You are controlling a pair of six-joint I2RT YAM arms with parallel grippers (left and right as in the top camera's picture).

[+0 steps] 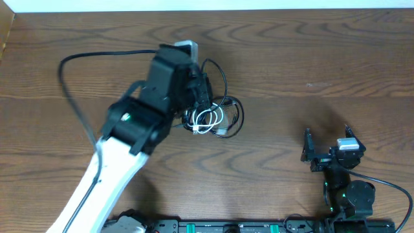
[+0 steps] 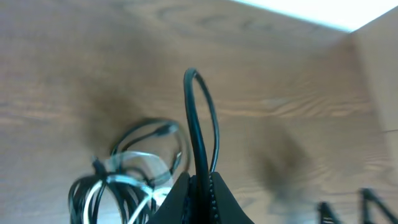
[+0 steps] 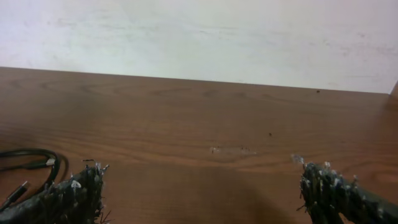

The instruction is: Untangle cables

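A tangle of thin black cables with one coiled white cable hangs from my left gripper above the wooden table just right of my left arm. My left gripper is shut on a black cable that loops up in front of it. The tangle also shows in the left wrist view, with black loops and white strands to the gripper's left. My right gripper is open and empty at the right, far from the tangle; its fingers show in the right wrist view. A black cable loop lies at that view's left edge.
A thicker black arm wire arcs over the table's left part. A dark rail runs along the front edge. The table's back edge meets a white wall.
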